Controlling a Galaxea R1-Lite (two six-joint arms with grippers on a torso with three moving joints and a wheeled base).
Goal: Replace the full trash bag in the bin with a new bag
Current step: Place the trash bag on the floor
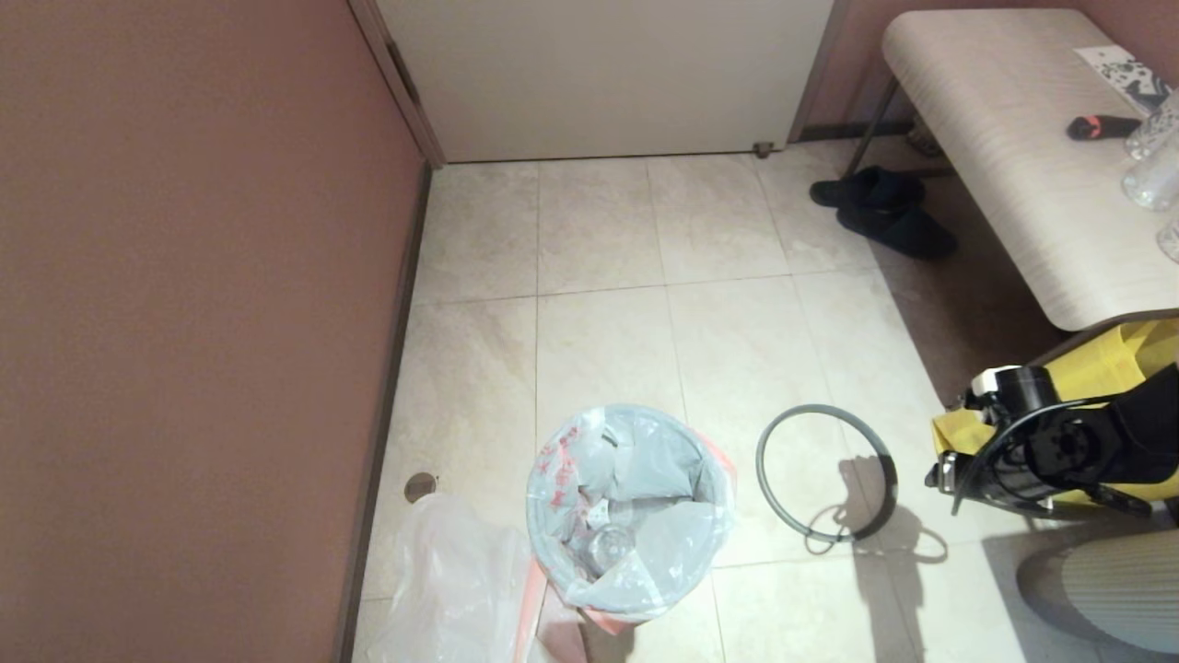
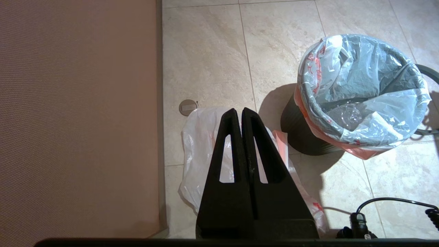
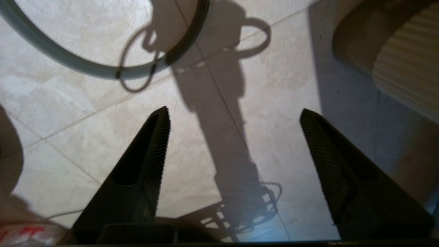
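Note:
The black bin [image 2: 303, 137] stands on the tiled floor, lined with a full translucent bag [image 1: 636, 502] whose pink-edged rim folds over its top; a clear bottle [image 2: 346, 115] lies inside. The bin's grey hoop [image 1: 826, 471] lies flat on the floor to its right, also seen as the hoop [image 3: 85, 65] in the right wrist view. The limp new bag [image 1: 451, 580] lies on the floor left of the bin. My left gripper [image 2: 239, 111] hovers shut and empty above the new bag [image 2: 202, 151]. My right gripper [image 3: 235, 113] is open over bare floor near the hoop.
A brown wall [image 1: 184, 322] runs close along the left. A floor drain [image 1: 421, 486] sits by the new bag. Black shoes [image 1: 884, 212] lie under a pale bench [image 1: 1013, 138] at the right. A yellow bag [image 1: 1105, 368] and a ribbed stool [image 1: 1114, 580] stand by the right arm [image 1: 1041, 451].

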